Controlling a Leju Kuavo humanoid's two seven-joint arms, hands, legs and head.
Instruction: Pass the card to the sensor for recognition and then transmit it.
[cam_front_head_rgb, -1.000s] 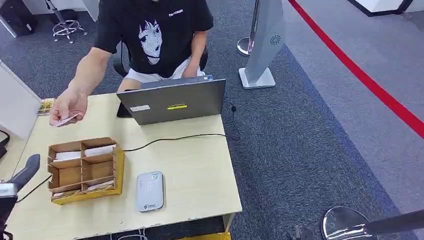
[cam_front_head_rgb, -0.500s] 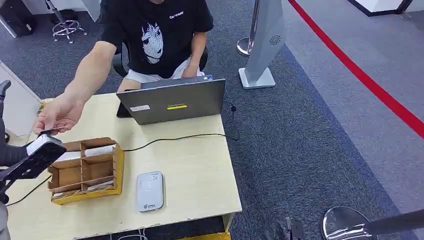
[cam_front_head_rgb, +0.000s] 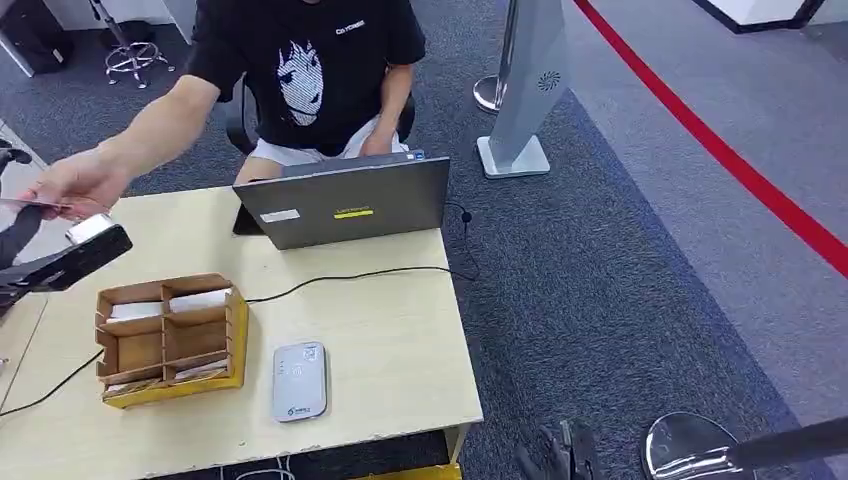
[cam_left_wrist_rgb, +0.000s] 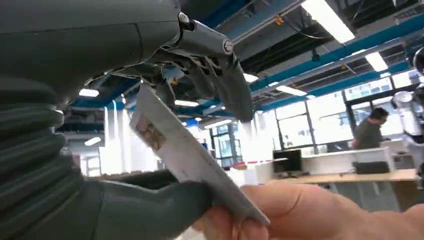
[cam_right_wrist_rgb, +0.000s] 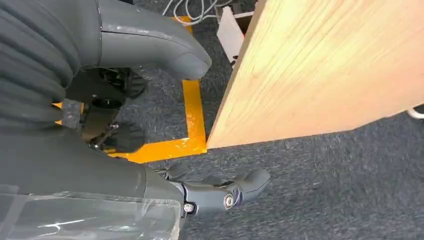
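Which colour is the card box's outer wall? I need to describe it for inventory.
Yellow outside on the box, brown dividers inside; clearest in the head view.

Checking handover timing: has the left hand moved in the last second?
Yes. The left hand has risen from beside the box to above it, meeting the person's hand holding the card.

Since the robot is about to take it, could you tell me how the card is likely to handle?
The card looks thin and flat, so probably light and fairly stiff. Its smooth face may slip between the left hand's thumb and fingers. The person's hand grips its other end.
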